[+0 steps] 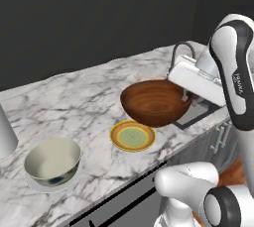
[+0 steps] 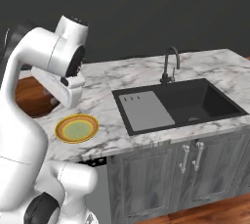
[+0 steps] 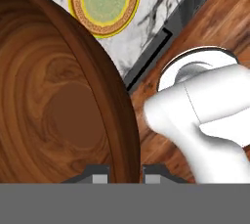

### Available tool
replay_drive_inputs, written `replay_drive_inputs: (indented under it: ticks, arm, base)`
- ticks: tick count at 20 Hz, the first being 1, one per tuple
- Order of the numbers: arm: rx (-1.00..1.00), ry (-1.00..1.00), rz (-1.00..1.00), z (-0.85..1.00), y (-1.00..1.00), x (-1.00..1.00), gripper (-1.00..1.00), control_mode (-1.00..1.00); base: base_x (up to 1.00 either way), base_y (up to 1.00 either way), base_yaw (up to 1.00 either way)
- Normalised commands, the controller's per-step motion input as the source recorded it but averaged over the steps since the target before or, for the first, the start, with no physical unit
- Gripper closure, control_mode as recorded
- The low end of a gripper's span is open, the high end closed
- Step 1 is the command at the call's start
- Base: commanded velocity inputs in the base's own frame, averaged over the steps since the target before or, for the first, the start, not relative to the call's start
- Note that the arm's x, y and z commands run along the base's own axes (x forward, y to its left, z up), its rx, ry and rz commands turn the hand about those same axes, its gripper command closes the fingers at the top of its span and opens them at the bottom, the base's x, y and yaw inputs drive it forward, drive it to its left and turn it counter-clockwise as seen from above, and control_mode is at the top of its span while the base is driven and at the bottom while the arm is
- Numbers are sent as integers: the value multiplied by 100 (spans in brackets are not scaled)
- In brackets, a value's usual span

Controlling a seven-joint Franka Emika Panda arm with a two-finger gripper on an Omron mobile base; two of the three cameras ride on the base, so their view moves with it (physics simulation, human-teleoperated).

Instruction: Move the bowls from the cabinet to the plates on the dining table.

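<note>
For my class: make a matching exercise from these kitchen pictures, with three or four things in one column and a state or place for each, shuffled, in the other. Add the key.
Things:
1. wooden bowl
2. cream bowl
3. yellow-rimmed plate
4. gripper

States:
A. bare, nothing on it
B. shut on a rim
C. held above the marble top
D. resting on a white plate

Pairs: 1-C, 2-D, 3-A, 4-B
</note>
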Motion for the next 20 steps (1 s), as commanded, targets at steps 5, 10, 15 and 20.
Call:
replay_drive_inputs:
  ticks: [5,10,15,20]
  arm:
    - [-12,-7,29,-23,-17,55,100,-100]
    - [-3,-3,24,-31,-11,47,100,-100]
    - [0,0,19,-32,-3,40,100,-100]
    - [0,0,14,-24,-3,49,100,-100]
  base:
    - [0,0,0]
    - [0,0,0]
    - [0,0,0]
    - [0,0,0]
